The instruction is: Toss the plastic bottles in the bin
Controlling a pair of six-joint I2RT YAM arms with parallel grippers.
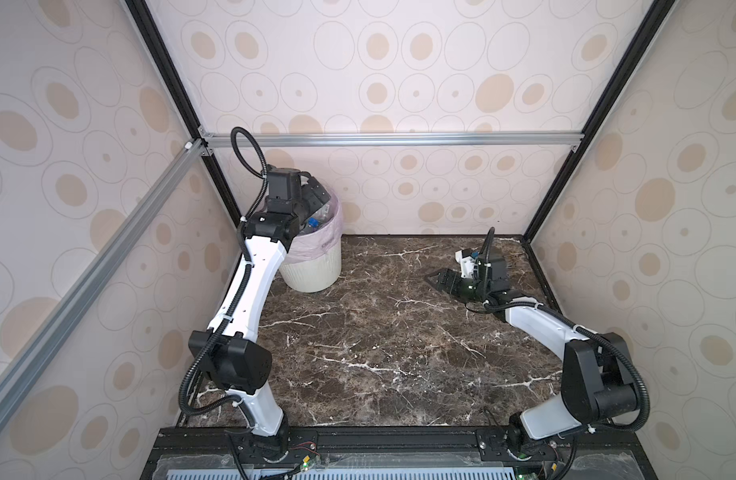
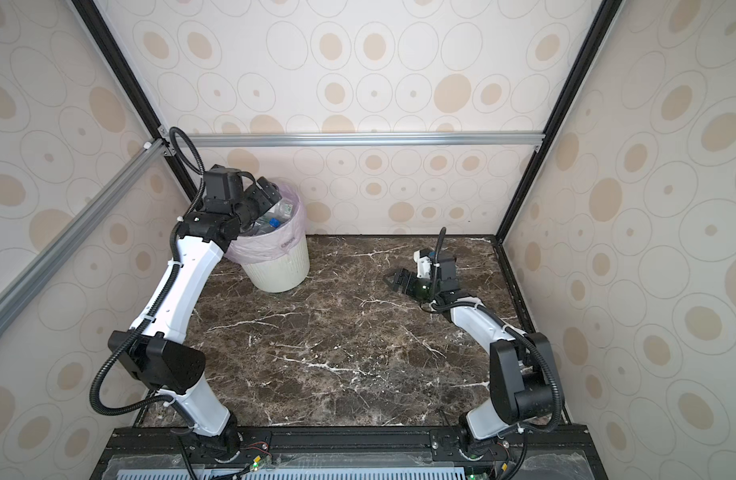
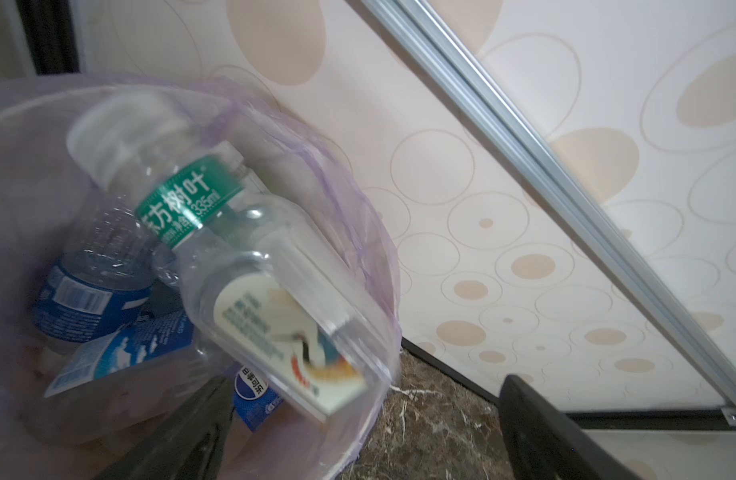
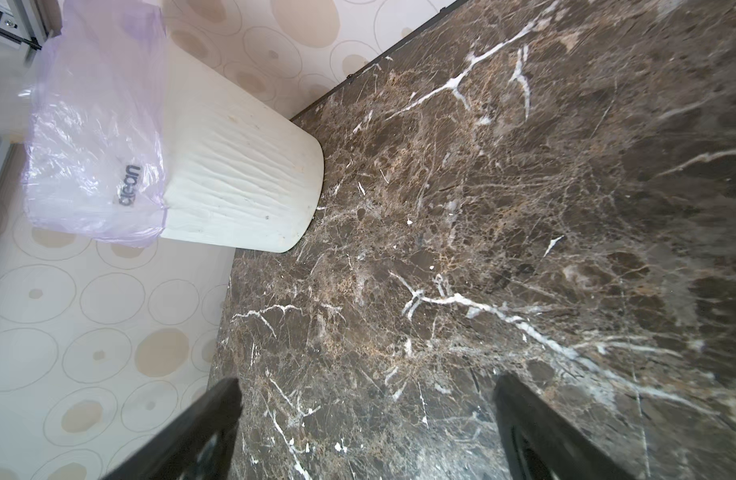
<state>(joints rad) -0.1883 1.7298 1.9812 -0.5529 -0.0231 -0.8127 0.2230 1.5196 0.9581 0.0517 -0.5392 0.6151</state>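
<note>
1. Left tool [image 3: 368, 384] hangs over the bin [image 1: 316, 272], jaws wide apart, gripping nothing.
2. Just before it a clear, green-labelled bottle [image 3: 233, 257] shows tilted and blurred at the bin's mouth, above other bottles [image 3: 88, 291] inside.
3. Right tool [image 4: 366, 390] gapes empty low over the surface [image 1: 379, 332], well apart from the bin.
</note>
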